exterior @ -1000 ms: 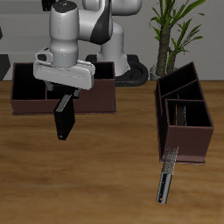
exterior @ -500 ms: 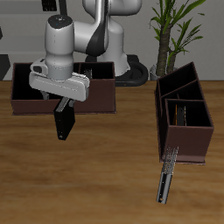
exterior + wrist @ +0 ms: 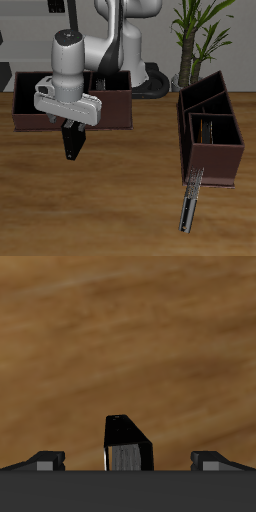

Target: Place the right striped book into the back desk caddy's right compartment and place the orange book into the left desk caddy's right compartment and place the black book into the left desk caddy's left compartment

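My jaws (image 3: 72,128): open above the black book (image 3: 72,142), which stands upright below me
Table (image 3: 120,190): beneath the book
Back desk caddy (image 3: 110,112): just behind me

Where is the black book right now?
In the exterior view the black book stands upright on the table beneath the open gripper, just in front of the back caddy.
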